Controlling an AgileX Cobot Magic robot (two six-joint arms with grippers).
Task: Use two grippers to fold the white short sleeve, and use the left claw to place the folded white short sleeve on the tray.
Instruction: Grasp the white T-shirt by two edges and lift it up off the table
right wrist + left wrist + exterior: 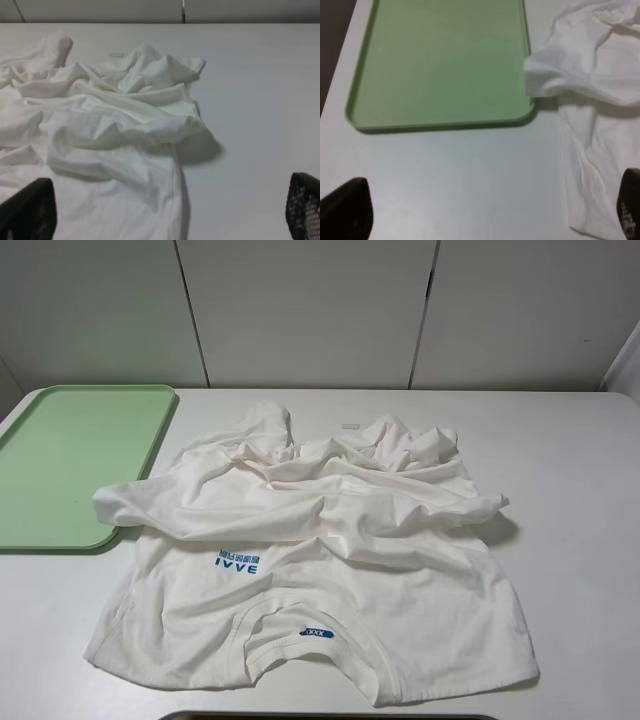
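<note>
The white short sleeve (320, 560) lies crumpled on the white table, collar toward the front, with the blue "IVVE" print and the blue neck label showing. Its far half is bunched in wrinkled folds. One sleeve lies over the near corner of the pale green tray (70, 460) at the left. In the left wrist view, my left gripper (487, 215) is open and empty above bare table, between the tray (440, 65) and the shirt's edge (590, 150). In the right wrist view, my right gripper (165, 210) is open and empty above the shirt's right side (110, 125). Neither arm shows in the exterior high view.
A small white paper strip (349, 425) lies on the table behind the shirt; it also shows in the right wrist view (116, 55). White wall panels stand behind the table. A dark edge (330, 716) runs along the front of the table.
</note>
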